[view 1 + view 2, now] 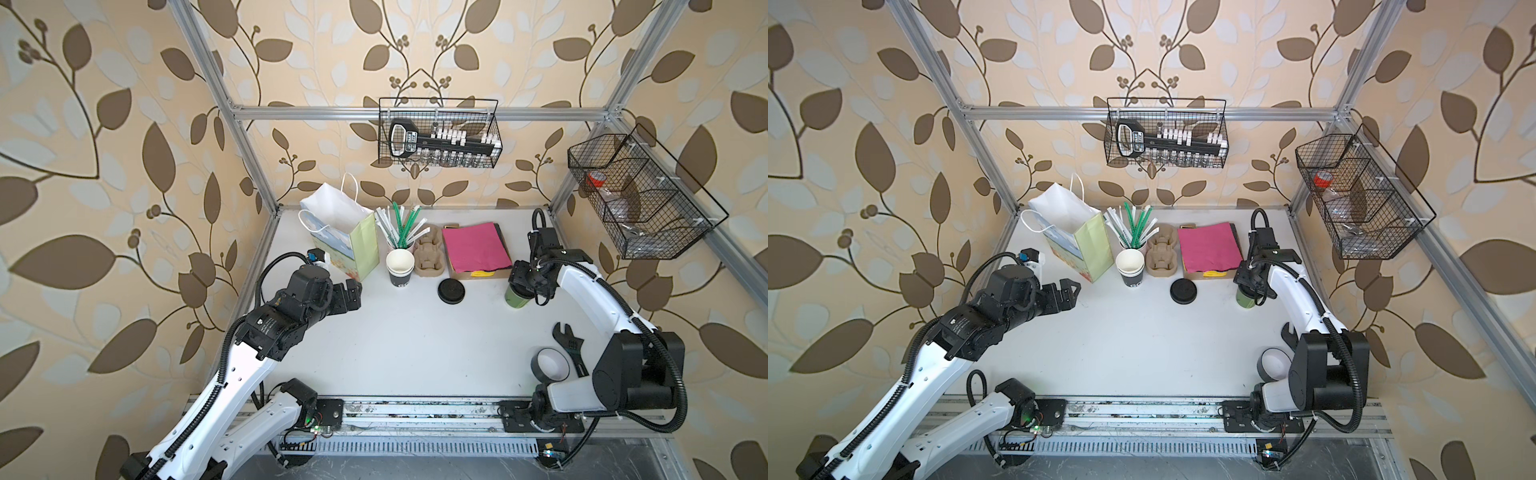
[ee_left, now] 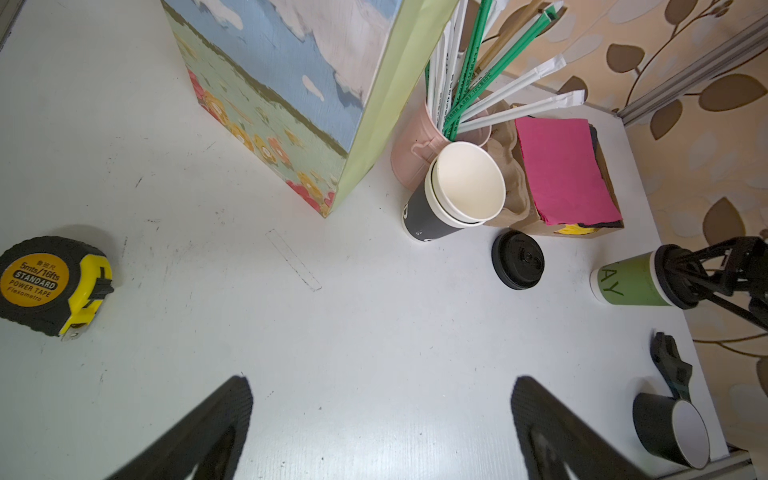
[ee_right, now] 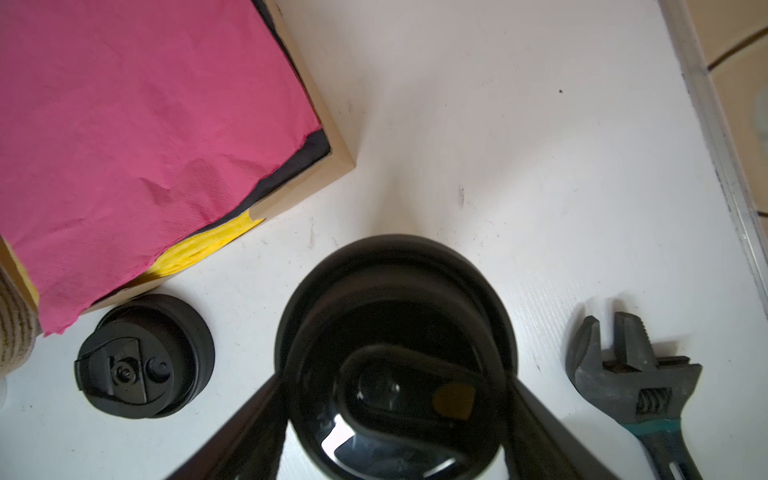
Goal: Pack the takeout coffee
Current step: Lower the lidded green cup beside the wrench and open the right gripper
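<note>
Centre right gripper (image 3: 395,380) on the small light-green paper cup with round black lid (image 2: 631,282), upright near the cardboard napkin box (image 3: 340,162); clamped or loose, cannot tell. Leave left gripper (image 2: 382,382) spread, empty.

on the yellow disc of the tape measure (image 2: 50,284), top to bottom: "5mts/16fts", then "standard" in a dark band, then "power tape", then "flexometro" in smaller script. on the green side of the takeout coffee (image 2: 629,282), in dark capitals: "ay", only these two letters in view. along a green straw wrapper (image 2: 469,79), a line of fine print, too small to read. on the dark cup (image 2: 422,220) under the stack, part of a white mark, not legible. on the black tool (image 1: 415,143) in the wire basket (image 1: 438,101), a white label with lettering, blurred in both top views.
</note>
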Robot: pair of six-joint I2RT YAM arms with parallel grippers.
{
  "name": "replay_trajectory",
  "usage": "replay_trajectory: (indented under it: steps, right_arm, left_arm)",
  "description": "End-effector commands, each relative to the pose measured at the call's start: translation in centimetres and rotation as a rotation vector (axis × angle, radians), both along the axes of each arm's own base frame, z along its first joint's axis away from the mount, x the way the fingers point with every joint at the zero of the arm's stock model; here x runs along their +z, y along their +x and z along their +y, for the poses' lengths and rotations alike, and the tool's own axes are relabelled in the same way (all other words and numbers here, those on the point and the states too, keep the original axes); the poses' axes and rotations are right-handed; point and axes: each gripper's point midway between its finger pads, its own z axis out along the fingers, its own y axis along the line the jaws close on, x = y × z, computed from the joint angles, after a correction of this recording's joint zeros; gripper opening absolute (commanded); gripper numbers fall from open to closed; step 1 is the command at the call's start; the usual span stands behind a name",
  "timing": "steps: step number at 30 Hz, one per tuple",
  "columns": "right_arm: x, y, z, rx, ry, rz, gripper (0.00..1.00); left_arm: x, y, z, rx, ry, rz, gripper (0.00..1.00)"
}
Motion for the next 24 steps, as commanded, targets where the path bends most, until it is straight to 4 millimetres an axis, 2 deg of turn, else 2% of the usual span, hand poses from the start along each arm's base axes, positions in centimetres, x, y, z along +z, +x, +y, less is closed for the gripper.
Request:
replay_trajectory:
  steps: [1,16,24]
  right_arm:
    - [-0.7,-0.4,0.0,-0.001,-0.010,0.024,0.80]
    - [2.1,0.4,1.0,0.021,0.043,-0.049,0.87]
    - [3.9,0.6,0.5,0.019,0.021,-0.068,0.87]
  left_arm:
    - [-0.1,0.2,-0.3,-0.019,-0.005,-0.007,0.99]
    - [-0.7,0.3,-1.8,-0.083,-0.027,0.034,0.99]
    - [-0.9,0.3,-2.1,-0.097,-0.027,0.046,0.99]
